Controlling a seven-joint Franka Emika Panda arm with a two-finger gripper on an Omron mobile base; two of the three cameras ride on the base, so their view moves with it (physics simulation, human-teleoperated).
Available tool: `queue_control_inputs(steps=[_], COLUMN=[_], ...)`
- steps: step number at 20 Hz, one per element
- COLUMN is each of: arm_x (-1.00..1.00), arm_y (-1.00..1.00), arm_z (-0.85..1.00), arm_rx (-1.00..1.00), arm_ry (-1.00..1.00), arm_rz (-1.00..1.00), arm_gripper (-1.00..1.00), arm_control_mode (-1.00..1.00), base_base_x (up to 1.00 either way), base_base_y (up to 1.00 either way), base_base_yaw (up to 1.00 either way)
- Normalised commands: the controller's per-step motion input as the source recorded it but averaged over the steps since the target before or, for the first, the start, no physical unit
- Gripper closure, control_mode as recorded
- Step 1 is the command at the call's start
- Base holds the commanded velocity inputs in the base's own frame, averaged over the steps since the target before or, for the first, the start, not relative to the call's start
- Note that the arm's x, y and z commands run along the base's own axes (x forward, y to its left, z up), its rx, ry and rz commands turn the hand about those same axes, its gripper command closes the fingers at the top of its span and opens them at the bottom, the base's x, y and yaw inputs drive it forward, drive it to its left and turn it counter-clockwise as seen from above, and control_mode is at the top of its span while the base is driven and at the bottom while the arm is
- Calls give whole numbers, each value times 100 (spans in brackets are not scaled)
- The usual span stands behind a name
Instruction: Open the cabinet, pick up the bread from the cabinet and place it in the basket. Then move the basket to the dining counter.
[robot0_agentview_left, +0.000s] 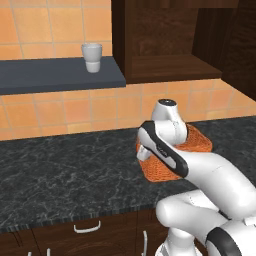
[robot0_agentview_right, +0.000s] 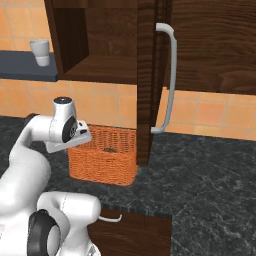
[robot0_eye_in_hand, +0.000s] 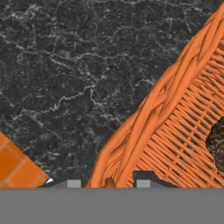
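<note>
Where the black marbled counter runs under the orange tiled wall, the cabinet hangs with its door swung wide, edge-on in the right base view, the long silver bar handle facing right. The open compartment shows a bare wooden floor. To its left a dark grey shelf carries a small white cup.

The white arm bends over the counter with its hand low at the basket, which stands on the counter directly below the open cabinet, its right side close to the door's lower edge. In the left base view the arm covers most of the basket, so that its orange weave shows on either side of the wrist.

The bread lies inside the basket on its floor, a small dark lump; in the hand view it sits at the right edge.

The gripper is down at the basket's left rim. In the hand view the thick woven rim passes between the two dark fingertips, one outside the wall and one inside, so the jaws straddle the rim, drawn narrow about it. Whether they press firmly on the wicker I cannot tell.
</note>
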Motion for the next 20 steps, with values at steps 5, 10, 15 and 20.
queue_control_inputs(steps=[5,10,15,20], arm_x=[-43,-21,-22,-20], arm_y=[16,43,43,38], arm_z=[63,52,50,27], arm_rx=[0,0,0,3], arm_ry=[-4,-15,0,0], arm_rz=[15,20,13,1], arm_gripper=[100,100,100,100], arm_control_mode=[-100,-100,-100,-100], base_base_x=[0,0,0,0], base_base_y=[0,0,0,0], base_base_yaw=[0,0,0,0])
